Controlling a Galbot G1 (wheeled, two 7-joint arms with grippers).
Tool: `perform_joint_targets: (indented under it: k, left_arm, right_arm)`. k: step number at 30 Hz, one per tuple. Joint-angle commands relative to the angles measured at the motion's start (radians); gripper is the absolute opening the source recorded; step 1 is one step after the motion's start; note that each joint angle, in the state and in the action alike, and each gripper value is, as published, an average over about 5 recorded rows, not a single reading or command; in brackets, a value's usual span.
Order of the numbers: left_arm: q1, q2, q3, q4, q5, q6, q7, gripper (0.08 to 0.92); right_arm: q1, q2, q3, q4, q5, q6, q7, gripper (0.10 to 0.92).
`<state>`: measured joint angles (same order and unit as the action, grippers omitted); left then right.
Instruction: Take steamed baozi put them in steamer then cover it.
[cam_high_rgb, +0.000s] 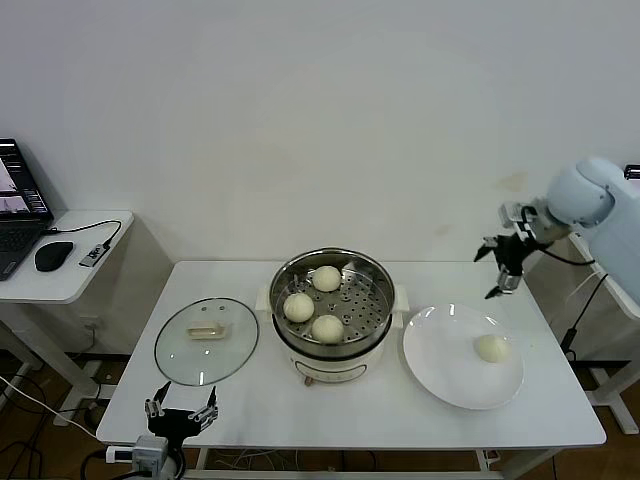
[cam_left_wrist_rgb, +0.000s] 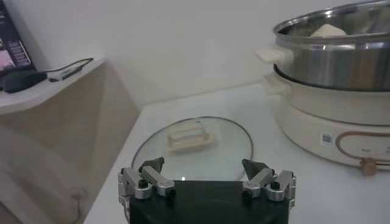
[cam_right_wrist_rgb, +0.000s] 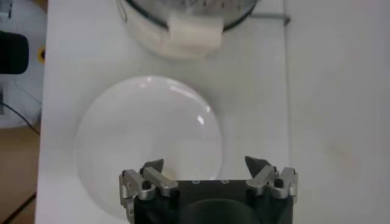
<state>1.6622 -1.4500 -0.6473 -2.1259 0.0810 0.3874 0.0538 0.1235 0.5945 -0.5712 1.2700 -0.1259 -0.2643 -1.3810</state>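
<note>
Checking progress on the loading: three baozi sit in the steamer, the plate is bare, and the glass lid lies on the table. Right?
Not quite. The plate is not bare: one baozi is on it, as the head view shows. The rest holds: three baozi in the steamer, and the glass lid on the table.

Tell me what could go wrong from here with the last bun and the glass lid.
1. The last pale round bun lies loose on the smooth white plate; the open right gripper, above the plate's far edge, could nudge it off.
2. Three buns already crowd the shiny steel steamer, so the fourth may squash one.
3. The clear glass lid lies flat by the open left gripper; its cream handle is low and could slip.
</note>
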Motion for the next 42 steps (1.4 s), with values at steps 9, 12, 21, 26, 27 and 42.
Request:
perform_joint_targets:
  k: [9, 12, 21, 26, 27, 42]
  left_arm:
    - [0.0, -0.005, 0.0, 0.029, 0.011, 0.0, 0.001, 0.823]
    - [-0.001, -0.006, -0.002, 0.034, 0.011, 0.0, 0.0, 0.823]
    - [0.003, -0.003, -0.006, 0.05, 0.01, -0.002, -0.001, 0.823]
    - [-0.003, -0.006, -0.002, 0.059, 0.012, -0.002, -0.001, 0.823]
    - [-0.003, -0.006, -0.002, 0.06, 0.013, -0.002, -0.001, 0.823]
    - [-0.014, -0.008, 0.002, 0.076, 0.013, -0.001, 0.0, 0.823]
  right_arm:
    - [-0.253, 0.095, 0.133, -0.164, -0.21, 0.079, 0.025, 0.823]
    - [-0.272, 0.127, 0.15, -0.208, -0.254, 0.113, 0.031, 0.823]
    - [-0.309, 0.185, 0.167, -0.271, -0.33, 0.188, 0.082, 0.823]
    - [-0.321, 0.2, 0.174, -0.292, -0.345, 0.196, 0.107, 0.823]
    - [-0.323, 0.202, 0.176, -0.296, -0.346, 0.197, 0.11, 0.823]
    - [-0.329, 0.217, 0.186, -0.325, -0.369, 0.202, 0.124, 0.823]
